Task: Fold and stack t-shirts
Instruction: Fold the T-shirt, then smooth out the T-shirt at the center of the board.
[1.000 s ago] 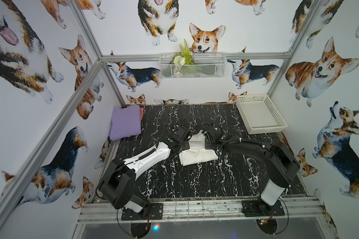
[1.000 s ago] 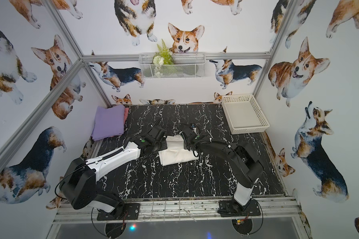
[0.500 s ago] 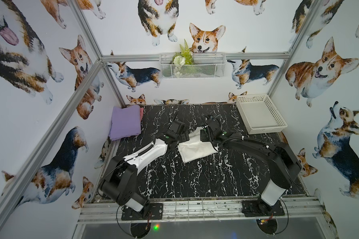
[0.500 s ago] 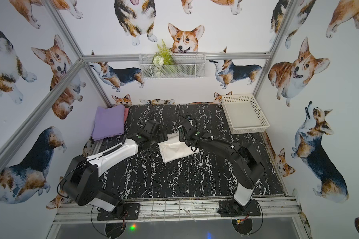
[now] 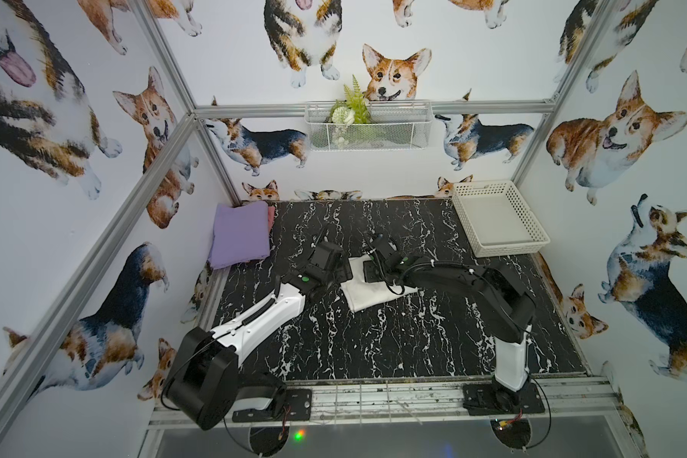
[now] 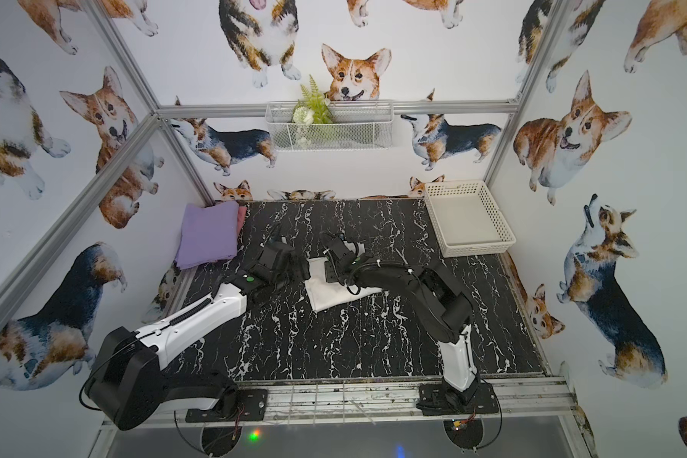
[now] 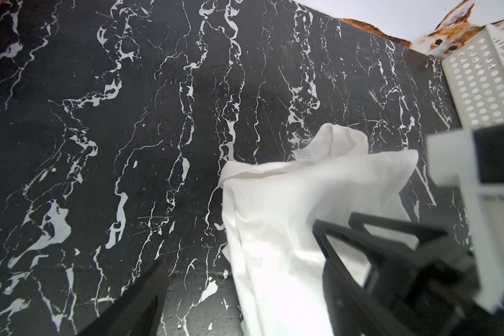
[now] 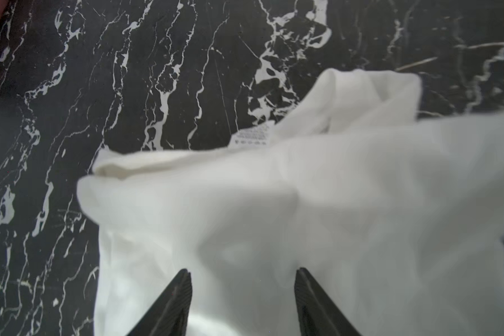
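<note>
A white t-shirt [image 5: 375,295] [image 6: 334,295] lies folded in a loose oblong in the middle of the black marble table, seen in both top views. My left gripper [image 7: 237,244] hovers open over its left edge, nothing between the fingers. My right gripper [image 8: 242,272] stands open just above the white cloth [image 8: 274,203], which lies slack below it with a care label showing at the rumpled far end. A folded lavender t-shirt [image 5: 239,234] [image 6: 207,234] rests at the back left on a pinkish t-shirt [image 5: 271,216] [image 6: 242,216], of which only an edge shows.
A white perforated basket [image 5: 508,250] [image 6: 476,250] stands at the back right corner; its wall [image 7: 477,87] shows in the left wrist view. A wire basket with a plant [image 5: 367,127] hangs on the back wall. Both arms reach in from the front rail.
Both grippers were shut on the white t-shirt's end and have opened and let it go. The cloth now lies folded over itself, and both grippers have drawn back a little above it.
</note>
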